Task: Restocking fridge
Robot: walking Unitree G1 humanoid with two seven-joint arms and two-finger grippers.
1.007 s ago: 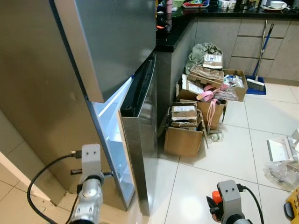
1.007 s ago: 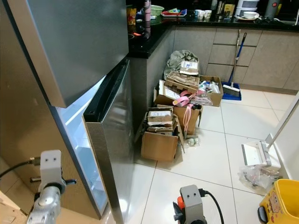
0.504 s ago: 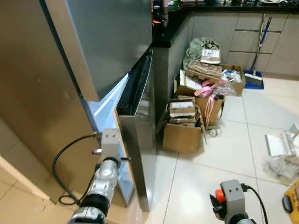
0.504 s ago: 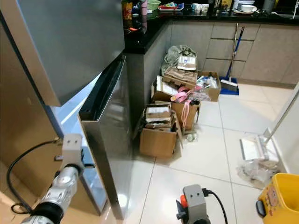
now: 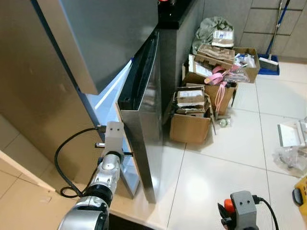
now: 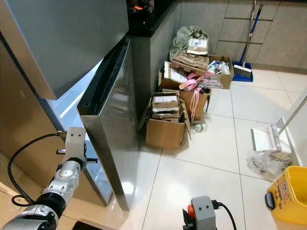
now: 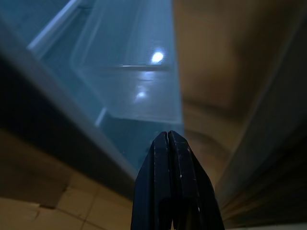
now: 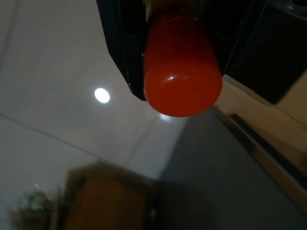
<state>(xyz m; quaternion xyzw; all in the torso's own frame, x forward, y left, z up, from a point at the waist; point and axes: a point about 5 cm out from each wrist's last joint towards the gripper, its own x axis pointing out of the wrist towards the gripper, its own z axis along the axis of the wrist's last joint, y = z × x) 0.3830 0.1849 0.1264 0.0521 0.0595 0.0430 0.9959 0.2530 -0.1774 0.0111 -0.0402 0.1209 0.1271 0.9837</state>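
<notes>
Fridge door ajar, left arm at the gap

Head views: steel fridge [image 5: 57, 96] on robot's left, upper door [image 5: 105, 38] shut, lower door [image 5: 144, 120] swung partly open, lit blue-white interior [image 5: 112, 93] showing in the gap. Left arm [image 5: 108, 172] raised toward that gap, wrist camera block just beside the lower door's inner edge, black cable [image 5: 67, 158] looping off it. Right arm [image 6: 206, 215] low over the white tile floor [image 6: 201, 177], well apart from the fridge, orange item visible at its wrist. Black countertop [image 5: 175, 17] right of fridge. Open cardboard boxes [image 5: 192, 122] piled against the counter base, pink strap [image 5: 218, 98] hanging off one. Broom [image 5: 276, 33] leaning on cabinets behind. Yellow bin [image 6: 288, 196] at far right, plastic wrapping [image 6: 266, 160] near it.

Left wrist view: left gripper [image 7: 169, 139] with black fingers [image 7: 158, 182] pressed together, nothing between them, pointing at clear fridge shelf or bin [image 7: 129, 91] lit blue; brown fridge side alongside.

Right wrist view: right gripper [image 8: 180, 28] clamped on red-orange bottle [image 8: 182, 72], rounded end toward camera, black fingers [image 8: 122, 52] on either side. Tile floor and blurred brown box shape beyond.
</notes>
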